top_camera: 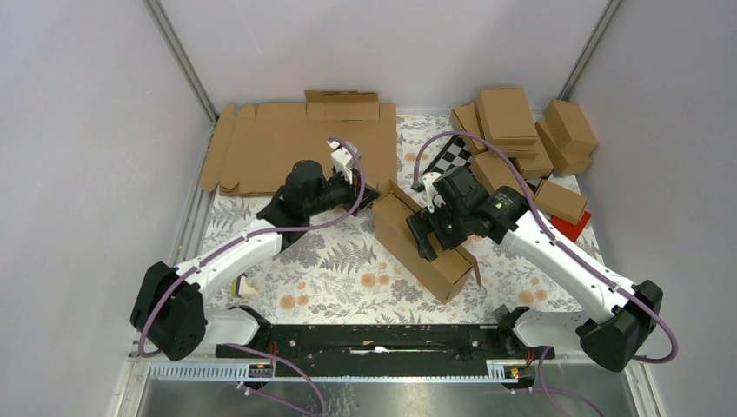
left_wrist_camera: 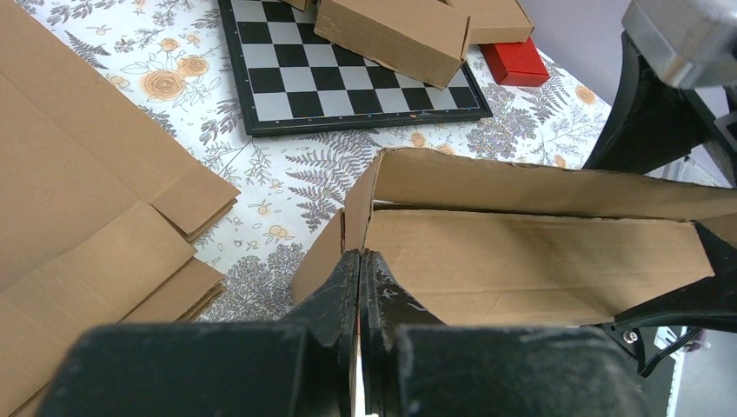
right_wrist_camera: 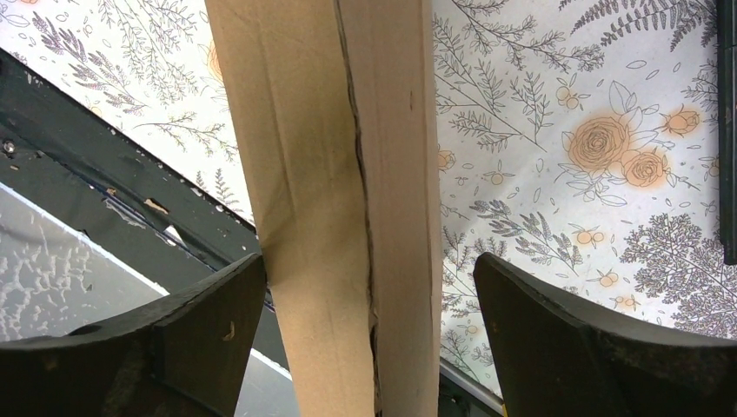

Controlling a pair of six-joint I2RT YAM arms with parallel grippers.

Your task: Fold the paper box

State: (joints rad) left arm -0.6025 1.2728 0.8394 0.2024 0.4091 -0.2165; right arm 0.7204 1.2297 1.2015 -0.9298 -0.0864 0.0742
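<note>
The paper box point(top_camera: 423, 246) is a partly folded brown cardboard mailer held up at an angle over the middle of the floral mat. In the left wrist view its long walls stand up around the open inside point(left_wrist_camera: 521, 261). My left gripper point(top_camera: 372, 193) is shut, its tips point(left_wrist_camera: 361, 258) right at the box's far-left end corner; thin cardboard is held between the fingers. My right gripper point(top_camera: 426, 236) is open and straddles the box from above. In the right wrist view point(right_wrist_camera: 369, 261) a folded cardboard edge point(right_wrist_camera: 348, 191) runs between the two fingers, close to the left one.
Flat cardboard blanks point(top_camera: 295, 143) lie at the back left and also show in the left wrist view point(left_wrist_camera: 78, 200). A pile of finished boxes point(top_camera: 521, 130) sits at the back right over a checkerboard point(top_camera: 456, 156). A red block point(top_camera: 575, 226) lies right of the box.
</note>
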